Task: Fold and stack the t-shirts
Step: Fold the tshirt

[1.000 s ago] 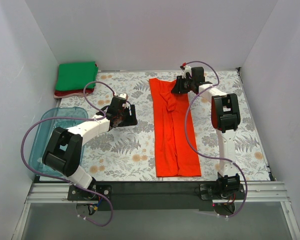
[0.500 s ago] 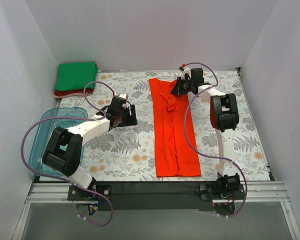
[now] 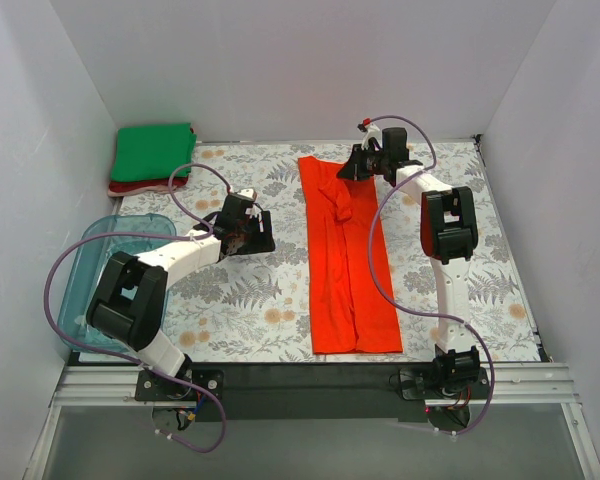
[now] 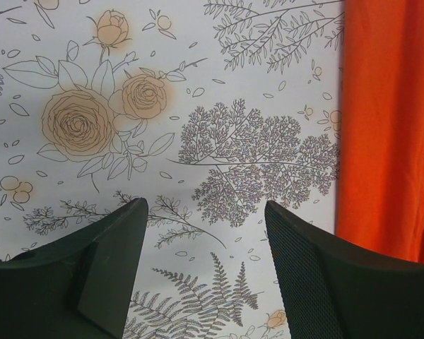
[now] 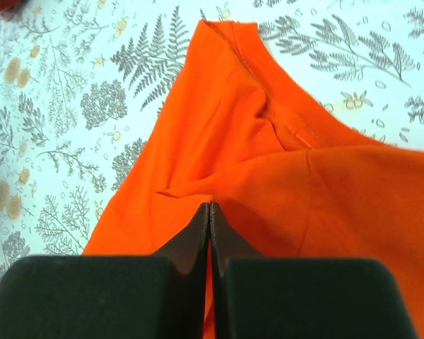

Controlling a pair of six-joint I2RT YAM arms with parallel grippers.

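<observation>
The orange-red t-shirt (image 3: 345, 260) lies as a long narrow strip on the flowered table, running from the back to the front edge. My right gripper (image 3: 358, 170) is shut on a pinch of its cloth near the far end and lifts it slightly; the wrist view shows the closed fingertips (image 5: 209, 205) on orange cloth (image 5: 268, 162). My left gripper (image 3: 248, 232) is open and empty just left of the shirt, whose edge (image 4: 392, 127) shows at the right of its view. A green folded t-shirt (image 3: 153, 150) lies on a dark red one (image 3: 140, 186) at the back left.
A clear blue plastic tub (image 3: 105, 270) stands at the left edge, under the left arm's cable. White walls close the table on the left, back and right. The flowered cloth (image 3: 240, 300) covers the table.
My right gripper has moved slightly toward the back wall, pulling the far part of the orange-red shirt with it. The left arm has not moved.
</observation>
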